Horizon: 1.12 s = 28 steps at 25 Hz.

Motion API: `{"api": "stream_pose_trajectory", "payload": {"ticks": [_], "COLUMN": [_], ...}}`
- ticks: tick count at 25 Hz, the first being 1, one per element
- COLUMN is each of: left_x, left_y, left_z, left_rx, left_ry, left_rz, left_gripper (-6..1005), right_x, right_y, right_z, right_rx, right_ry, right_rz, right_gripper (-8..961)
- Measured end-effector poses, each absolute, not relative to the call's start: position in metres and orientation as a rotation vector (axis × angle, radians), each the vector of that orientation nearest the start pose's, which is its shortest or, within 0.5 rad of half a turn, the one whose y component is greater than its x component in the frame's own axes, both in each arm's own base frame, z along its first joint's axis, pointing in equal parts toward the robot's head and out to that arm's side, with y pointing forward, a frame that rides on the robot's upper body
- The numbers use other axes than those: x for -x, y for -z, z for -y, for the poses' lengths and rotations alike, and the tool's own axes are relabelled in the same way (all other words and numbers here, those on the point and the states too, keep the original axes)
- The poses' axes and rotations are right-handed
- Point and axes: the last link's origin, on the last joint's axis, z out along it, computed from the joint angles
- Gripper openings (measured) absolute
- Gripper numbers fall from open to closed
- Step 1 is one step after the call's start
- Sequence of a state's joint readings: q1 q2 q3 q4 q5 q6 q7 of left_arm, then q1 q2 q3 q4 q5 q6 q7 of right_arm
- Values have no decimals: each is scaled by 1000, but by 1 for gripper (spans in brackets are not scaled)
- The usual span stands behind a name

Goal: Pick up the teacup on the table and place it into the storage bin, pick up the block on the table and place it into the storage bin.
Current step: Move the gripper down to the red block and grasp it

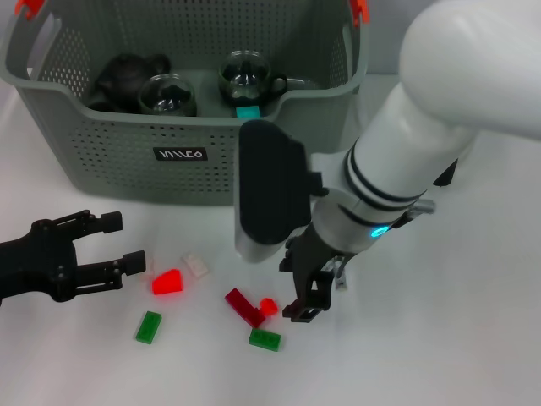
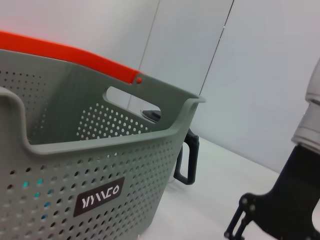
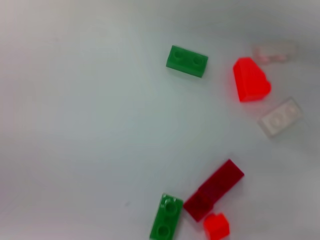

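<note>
A dark teapot (image 1: 127,74) lies at the left end inside the grey basket, which stands on a white table (image 1: 473,338) spreading near and right.

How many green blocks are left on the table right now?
2. One green block lies nearer the left gripper, below the bright red wedge block. The other green block lies beside the dark red block, near the right gripper. The arm could hide others.
</note>
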State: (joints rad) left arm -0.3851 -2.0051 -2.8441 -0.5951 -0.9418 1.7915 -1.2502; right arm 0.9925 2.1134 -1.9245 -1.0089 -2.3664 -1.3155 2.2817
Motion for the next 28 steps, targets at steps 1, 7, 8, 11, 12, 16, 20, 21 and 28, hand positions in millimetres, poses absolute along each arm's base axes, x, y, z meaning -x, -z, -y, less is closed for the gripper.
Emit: {"api": "stream_pose_trajectory", "payload": {"ticks": [1,7,8,11,12,16,20,21,28], "left_x": [333,333,333,332,332,332,332,332,332], "left_y": [-48,-48,-47,-47,-47,-47,-47,-47,-49], "left_z": [-262,-263,-263,-264,-264,-264,-264,-264,-264], "left_rx": [2575,2572,2573,2574,2574,2574,2574,2574,2563], "left_ry": [789,790,791,792,792,792,792,793,798], "left_rz": [761,763,763,761,760,760,759,759,756], "left_gripper": [860,861,861,861,861,861,861,861,861], "right_x": [-86,-87,-88,-91,-91,-94,-94,-94,-98], "right_y": [130,145,147,151,151,154,156,156,162], "right_z": [-336,-331,-330,-329,-329,-329,-330,-331,-327], "right_rx": [2998,2988,2988,2984,2981,2976,2968,2965,2967], "right_ry": [787,767,766,767,766,764,739,732,718], "right_rz": [167,223,227,239,241,244,247,249,269], "right_gripper": [637,641,641,641,641,641,640,640,640]}}
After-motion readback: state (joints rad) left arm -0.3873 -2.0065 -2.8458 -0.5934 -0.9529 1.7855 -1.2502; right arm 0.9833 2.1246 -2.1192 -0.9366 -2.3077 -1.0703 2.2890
